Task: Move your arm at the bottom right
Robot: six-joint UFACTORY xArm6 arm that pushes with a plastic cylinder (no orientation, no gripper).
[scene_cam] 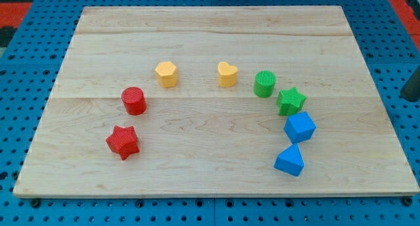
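One tip [411,96], a bare rod end holding nothing, stands at the view's right edge, off the board [210,29], well right of the green star [291,101]; blue blocks [300,127] lie below the star, with red [134,100] and yellow [166,73] blocks leftward

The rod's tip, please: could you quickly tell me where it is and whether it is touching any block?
My tip: the dark shape at the view's right edge, off the board, apart from every block.
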